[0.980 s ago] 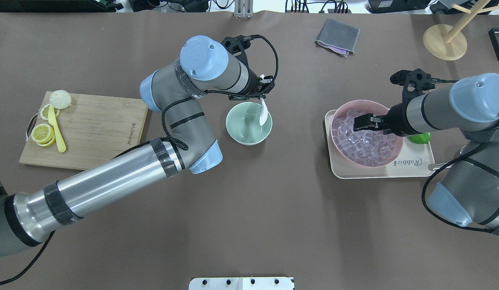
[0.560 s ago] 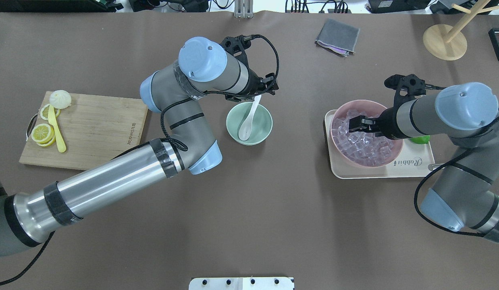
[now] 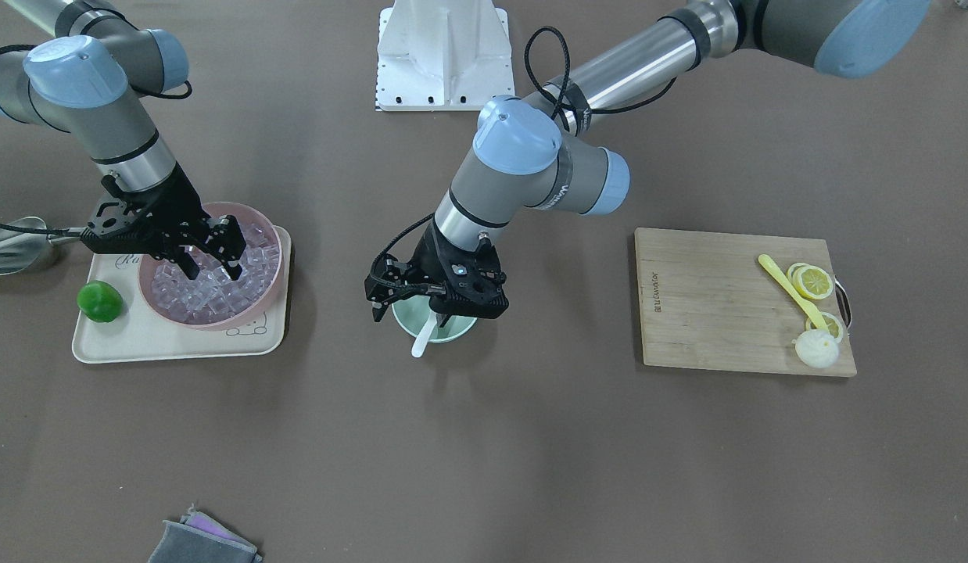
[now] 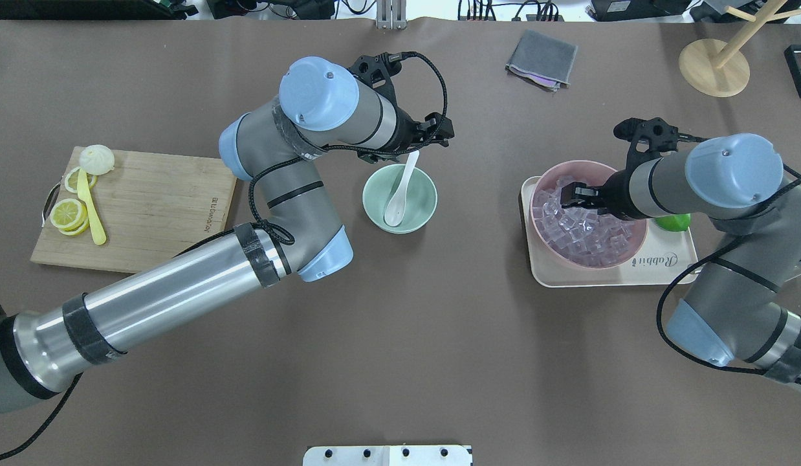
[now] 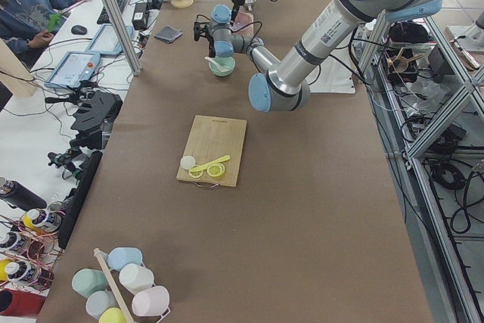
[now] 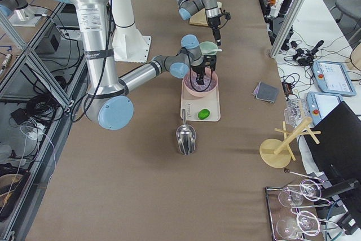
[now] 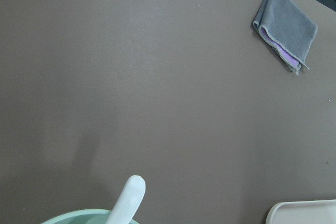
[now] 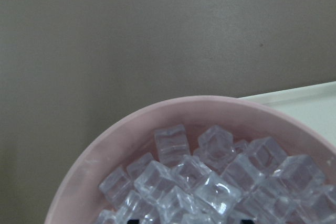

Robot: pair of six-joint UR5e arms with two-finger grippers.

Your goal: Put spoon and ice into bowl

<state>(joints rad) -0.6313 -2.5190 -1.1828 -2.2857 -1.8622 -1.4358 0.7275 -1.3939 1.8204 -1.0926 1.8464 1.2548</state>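
1. Released within the last second, the small white glossy soup spoon (image 4: 398, 194) now lies in the small, round, pale mint-green bowl (image 4: 421, 210). Its scoop is at the bottom and its handle is propped on the rim, so 1 of 2 items is delivered.
2. The left gripper (image 4: 439, 131) hangs just beyond that rim, jaws parted and empty, having drawn slightly back from the handle.
3. No cube shows in the mint bowl. The clear, faintly lilac ice (image 4: 578, 236) is heaped in the larger pink bowl (image 4: 578, 164) on the cream tray (image 4: 659, 268), well apart to the robot's right.
4. The right gripper (image 3: 213, 268) has sunk into that heap, jaws spread among the cubes; whether 1 sits between them cannot be told.
5. Left to do, on this reading: close on 1 cube, lift it, carry it across and drop it beside the spoon.
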